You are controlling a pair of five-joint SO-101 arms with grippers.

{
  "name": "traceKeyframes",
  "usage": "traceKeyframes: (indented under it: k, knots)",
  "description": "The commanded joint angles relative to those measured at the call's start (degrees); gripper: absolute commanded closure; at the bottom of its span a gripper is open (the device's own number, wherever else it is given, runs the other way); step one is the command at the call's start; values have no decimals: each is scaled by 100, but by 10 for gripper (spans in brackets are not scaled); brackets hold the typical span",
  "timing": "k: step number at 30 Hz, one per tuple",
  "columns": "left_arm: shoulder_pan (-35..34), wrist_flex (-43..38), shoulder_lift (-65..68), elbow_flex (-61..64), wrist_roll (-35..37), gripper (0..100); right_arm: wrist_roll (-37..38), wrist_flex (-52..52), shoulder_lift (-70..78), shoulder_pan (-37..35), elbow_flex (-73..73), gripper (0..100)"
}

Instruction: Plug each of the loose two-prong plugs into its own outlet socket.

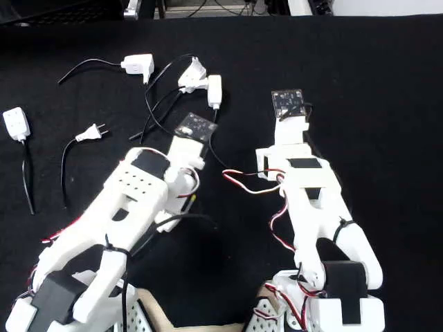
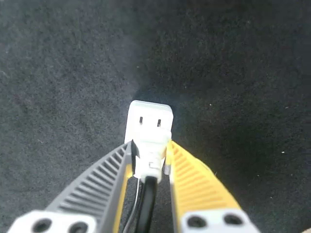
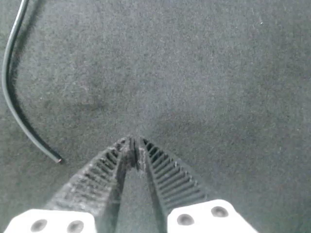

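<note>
My left gripper (image 2: 148,148) is shut on a white plug with a black cable, at the near part of a white outlet socket (image 2: 149,119), whose two visible slots face up toward the wrist and stand empty. From above, that socket (image 1: 214,89) is hidden under the left arm; other white pieces lie just beyond the wrist (image 1: 196,128). A loose two-prong plug (image 1: 92,132) on a black cable lies at the left. Two more white sockets (image 1: 138,65) (image 1: 15,122) sit farther left. My right gripper (image 3: 133,145) is shut on nothing, low over bare cloth.
Black cloth (image 1: 374,104) covers the table. Black cables (image 1: 156,104) loop between the white pieces near the left arm. A loose black cable end (image 3: 14,97) lies beside the right gripper. The right arm's wrist (image 1: 291,146) stands apart from the sockets.
</note>
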Motion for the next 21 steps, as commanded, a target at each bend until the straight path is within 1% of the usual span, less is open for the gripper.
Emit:
traceKeyframes:
  k: [1,4,8,15,21]
  knots:
    - [119,-53,-79,-13,-26,971,-53,-53,4,62,-22,985]
    - [119,-202,-79,-4,-26,971,-53,-53,4,62,-22,985]
    - [110,-211,-79,40,-26,971,-53,-53,4,62,-22,985]
    - [-75,-554,-79,488,-53,971,-53,-53,13,62,-22,985]
    - [-84,-571,-70,848,-53,971,-53,-53,13,62,-13,985]
